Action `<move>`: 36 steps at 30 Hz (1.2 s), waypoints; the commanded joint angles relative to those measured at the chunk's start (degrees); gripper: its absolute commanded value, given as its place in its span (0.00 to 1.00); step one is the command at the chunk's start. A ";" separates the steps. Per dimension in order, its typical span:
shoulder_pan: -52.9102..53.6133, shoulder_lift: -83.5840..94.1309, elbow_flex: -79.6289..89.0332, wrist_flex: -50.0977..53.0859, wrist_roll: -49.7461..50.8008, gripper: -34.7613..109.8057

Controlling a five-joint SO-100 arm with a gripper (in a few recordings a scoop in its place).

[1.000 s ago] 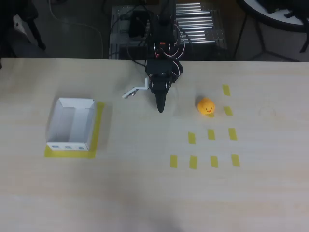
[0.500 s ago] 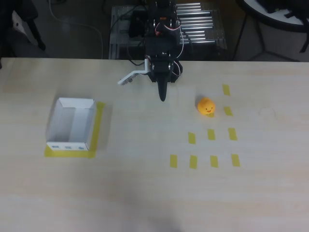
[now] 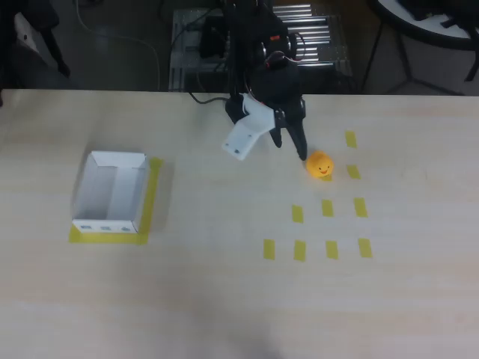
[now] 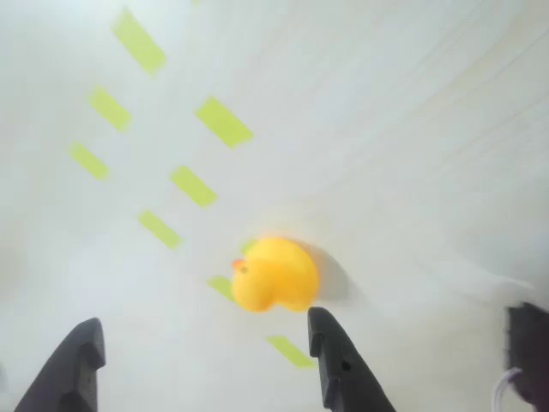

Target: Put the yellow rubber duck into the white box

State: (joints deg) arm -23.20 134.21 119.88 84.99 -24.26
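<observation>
Overhead and wrist views of the table [image 3: 224, 299]. Compared with the overhead picture half a second earlier, the black arm [image 3: 262, 52] has swung from pointing straight down the picture, near the table's middle, toward the right, so that the gripper [image 3: 273, 146] now ends just beside the yellow rubber duck [image 3: 320, 164]; its white bracket, earlier held out thin to the left, now shows broad and splayed to the lower left. The duck, the white box [image 3: 111, 192] and the yellow tape rectangles [image 3: 328, 208] lie where they lay before. The arm reaches in from the table's far edge and slants down-right in the overhead view, one dark finger [image 3: 298, 142] tipped toward the duck's upper-left side; whether it touches the duck cannot be told. The jaws stand wide apart and hold nothing. In the wrist view two dark fingertips [image 4: 336, 365] rise from the bottom edge, well apart, with the duck [image 4: 273, 273] lying on the table just above the gap between them, nearer the right-hand tip, its orange beak turned left. The duck sits among the tape rectangles [image 4: 192, 185] right of centre, well apart from the box, which stands on a yellow tape outline [image 3: 152, 198] at the left with its interior bare.
</observation>
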 commanded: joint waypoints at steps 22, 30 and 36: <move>-20.30 -18.63 2.11 -8.61 -3.25 0.61; -21.09 -20.13 7.29 -13.01 -2.99 0.61; -20.92 -20.57 9.67 -15.29 -2.90 0.60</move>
State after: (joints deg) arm -43.24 112.76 128.67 71.02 -26.81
